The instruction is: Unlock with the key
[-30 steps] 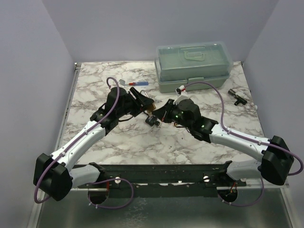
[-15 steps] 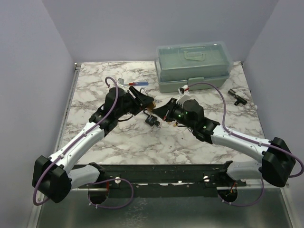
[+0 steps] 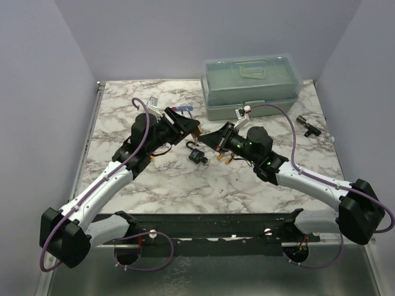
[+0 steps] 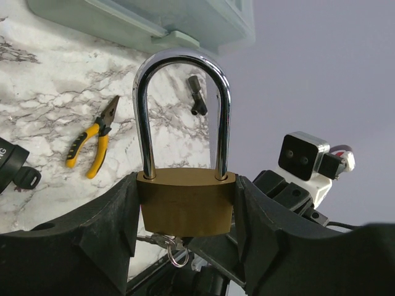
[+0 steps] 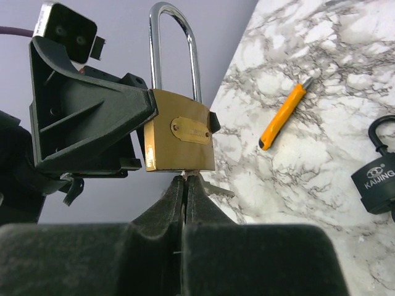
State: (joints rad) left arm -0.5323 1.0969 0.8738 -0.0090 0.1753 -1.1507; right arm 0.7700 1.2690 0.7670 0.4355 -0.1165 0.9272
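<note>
Left end effector (image 4: 185, 209) clamps brass padlock (image 5: 180, 132); right wrist view alone shows right end effector (image 5: 185, 185) pinching key (image 5: 216, 188).

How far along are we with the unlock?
Done: the left end effector grips the brass padlock upright, and the right end effector is shut on the key. In hand: the key sits at the lock's underside, apparently at the keyhole. Left: the shackle has both legs in the body, so turning and opening are not yet done.
</note>
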